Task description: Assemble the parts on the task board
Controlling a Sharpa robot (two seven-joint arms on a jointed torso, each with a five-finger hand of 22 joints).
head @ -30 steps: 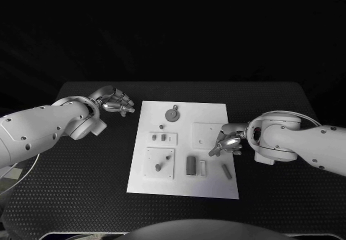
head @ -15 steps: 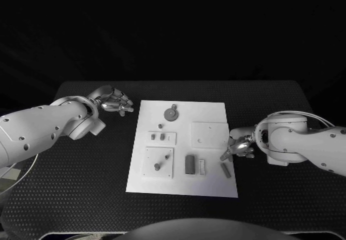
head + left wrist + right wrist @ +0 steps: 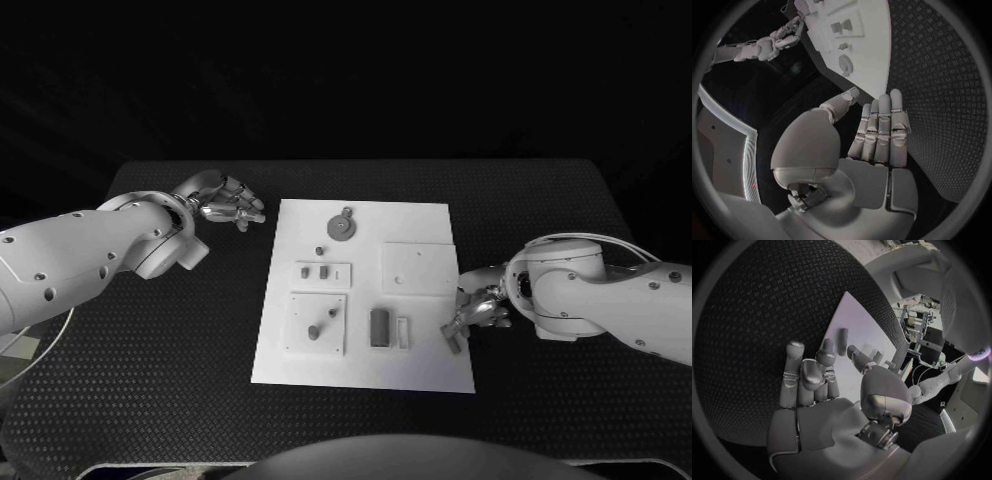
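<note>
The white task board [image 3: 427, 362] lies mid-table with grey parts on it: a round disc [image 3: 342, 227] at the far end, a dark block [image 3: 381, 327] beside a pale block [image 3: 405, 332], and a short peg [image 3: 453, 340] by the near right edge. My right hand [image 3: 476, 308] hovers at the board's right edge just beyond that peg, fingers partly curled, holding nothing. In the right wrist view the right hand [image 3: 817, 375] reaches toward the peg [image 3: 842, 335]. My left hand [image 3: 224, 205] hangs off the board's far left corner; the left hand [image 3: 879, 130] has straight fingers and holds nothing.
A square raised plate [image 3: 418, 268] sits on the board's right half, and two smaller plates [image 3: 319, 322] carrying small pegs sit on its left half. Black textured table [image 3: 562, 220] surrounds the board on all sides.
My right hand has drawn back from over the square plate toward me along the board's right edge, ending next to the peg. The left hand has stayed put.
</note>
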